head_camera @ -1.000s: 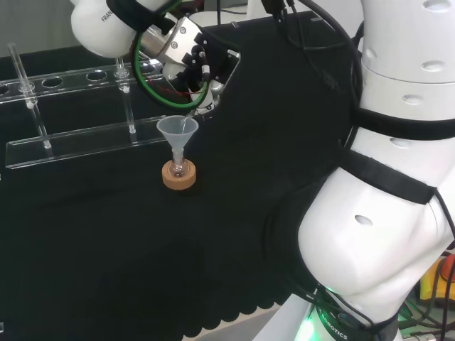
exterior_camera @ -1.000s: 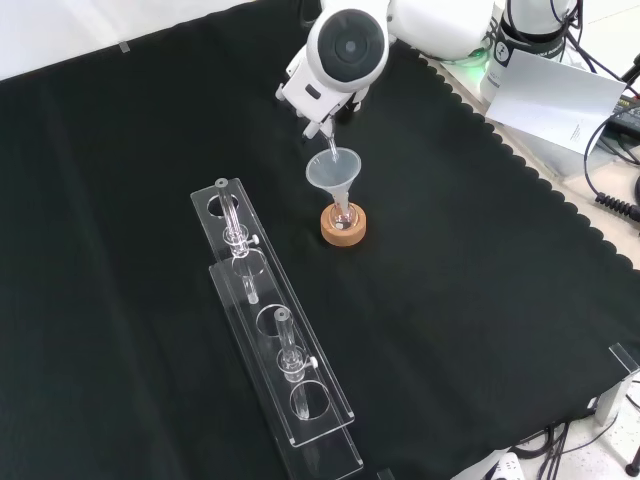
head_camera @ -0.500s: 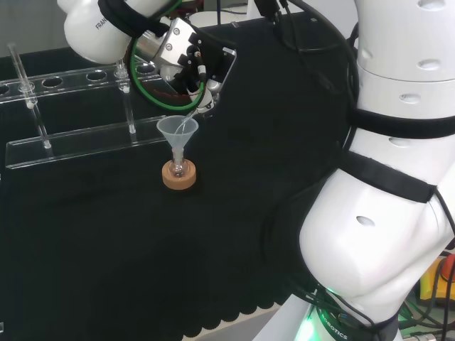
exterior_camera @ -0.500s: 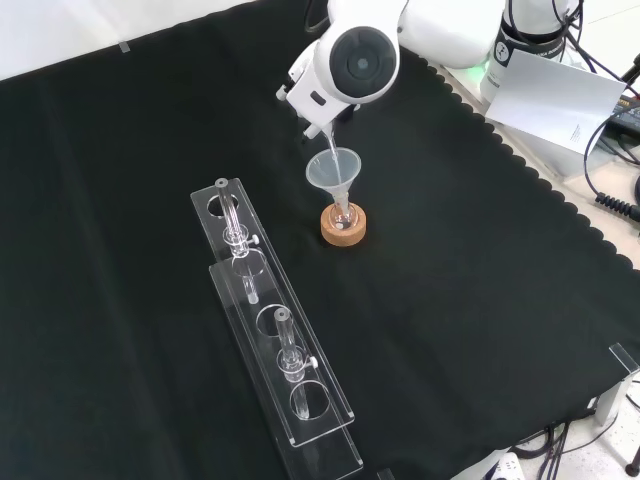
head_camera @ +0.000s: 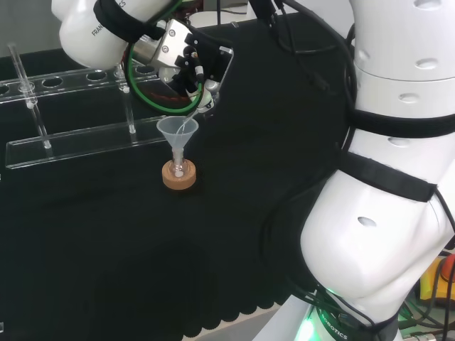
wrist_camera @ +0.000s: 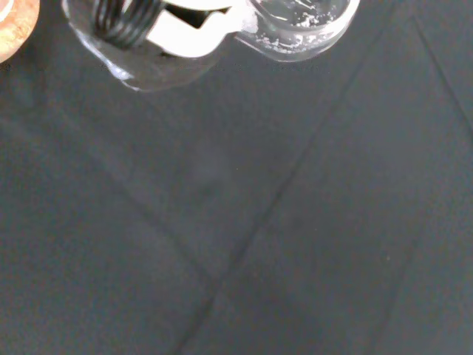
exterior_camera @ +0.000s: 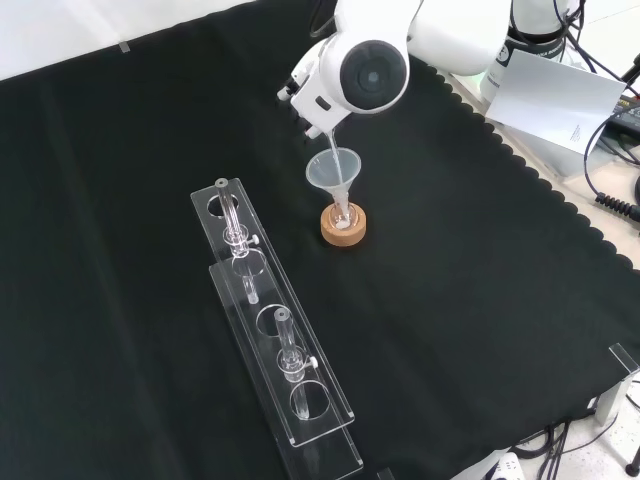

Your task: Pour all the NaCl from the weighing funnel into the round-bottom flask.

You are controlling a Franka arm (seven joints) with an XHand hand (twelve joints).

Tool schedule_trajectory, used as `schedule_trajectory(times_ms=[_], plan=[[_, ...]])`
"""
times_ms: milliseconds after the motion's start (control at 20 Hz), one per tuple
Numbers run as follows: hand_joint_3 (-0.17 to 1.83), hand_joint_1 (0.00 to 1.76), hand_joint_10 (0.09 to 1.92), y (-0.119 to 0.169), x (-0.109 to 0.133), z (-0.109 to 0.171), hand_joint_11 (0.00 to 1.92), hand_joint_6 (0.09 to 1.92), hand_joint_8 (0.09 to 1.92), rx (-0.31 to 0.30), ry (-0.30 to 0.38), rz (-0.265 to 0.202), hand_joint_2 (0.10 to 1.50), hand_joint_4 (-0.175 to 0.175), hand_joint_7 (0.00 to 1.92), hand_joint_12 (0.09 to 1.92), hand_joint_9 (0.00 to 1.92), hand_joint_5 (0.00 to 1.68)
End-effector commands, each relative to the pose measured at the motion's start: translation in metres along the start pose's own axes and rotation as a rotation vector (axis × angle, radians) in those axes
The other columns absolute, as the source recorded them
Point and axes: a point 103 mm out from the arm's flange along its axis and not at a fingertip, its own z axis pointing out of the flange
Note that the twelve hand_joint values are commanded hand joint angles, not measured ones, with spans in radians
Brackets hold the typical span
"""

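The hand hangs above and a little to the right of the plastic funnel in the head view, and it grasps the weighing funnel, a small clear glass piece; in the wrist view this piece lies close to the palm, with white grains of NaCl clinging to its inner wall; how exactly the fingers close around it I cannot tell, because the arm's own links cover them. The relation that matters here is the tilt of the weighing funnel's long axis; its thin spout points downward and to the left in the head view, from the hand into the open mouth of the plastic funnel, so that the tip seems to be just inside the rim; in the front view the same spout comes from the hand at the top down into the cone. The plastic funnel stands upright in the neck of the round-bottom flask, which rests on a cork ring on the black bench; a clear rack with some glass tubes lies well apart from it. In my judgement the pouring is already in progress but not finished; a steeper tilt is probably needed, with the tip kept over the cone.
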Motion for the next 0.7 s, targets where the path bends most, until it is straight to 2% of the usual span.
schedule_trajectory(times_ms=[50,700], plan=[[0.21,1.1,0.09,-0.0009,0.0001,-0.0026,1.14,0.61,0.18,0.002,-0.022,-0.003,0.9,0.175,1.43,0.82,1.44,1.23],[0.21,1.1,0.09,0.0001,0.0056,-0.0103,1.15,0.61,0.18,0.009,-0.088,-0.027,0.9,0.175,1.43,0.82,1.44,1.23]])
